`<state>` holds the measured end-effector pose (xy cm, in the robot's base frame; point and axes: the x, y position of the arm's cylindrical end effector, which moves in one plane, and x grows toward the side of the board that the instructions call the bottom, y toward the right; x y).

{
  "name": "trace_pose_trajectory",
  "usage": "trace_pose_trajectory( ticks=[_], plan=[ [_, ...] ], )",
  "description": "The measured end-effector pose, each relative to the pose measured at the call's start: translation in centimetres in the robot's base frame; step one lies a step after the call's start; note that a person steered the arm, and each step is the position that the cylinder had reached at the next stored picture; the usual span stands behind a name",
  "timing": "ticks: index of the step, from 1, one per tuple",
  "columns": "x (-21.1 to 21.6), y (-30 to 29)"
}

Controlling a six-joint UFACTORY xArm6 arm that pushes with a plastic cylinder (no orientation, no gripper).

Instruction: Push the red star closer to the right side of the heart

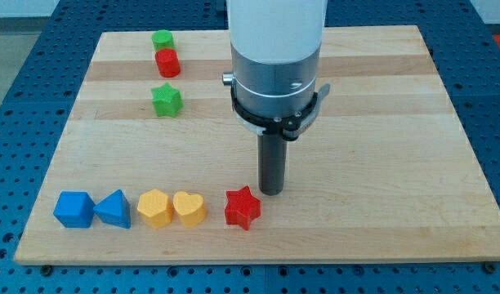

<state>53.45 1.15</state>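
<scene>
The red star [242,208] lies near the view's bottom, just right of centre-left. The yellow heart [189,208] lies to its left with a small gap between them. My tip [272,191] rests on the board just up and to the right of the red star, close to it but apart. The rod hangs from the wide white and grey arm body that fills the top middle of the view.
A yellow hexagon [155,207] touches the heart's left side. A blue triangle [113,209] and a blue cube [74,209] lie further left. A green star [166,100], a red cylinder [167,62] and a green block [162,40] stand at the upper left. The wooden board [381,122] has a blue perforated table around it.
</scene>
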Motion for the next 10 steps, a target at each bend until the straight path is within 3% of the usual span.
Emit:
trace_pose_trajectory(
  ticks=[10],
  plan=[
    [4.5,-0.1]
  ],
)
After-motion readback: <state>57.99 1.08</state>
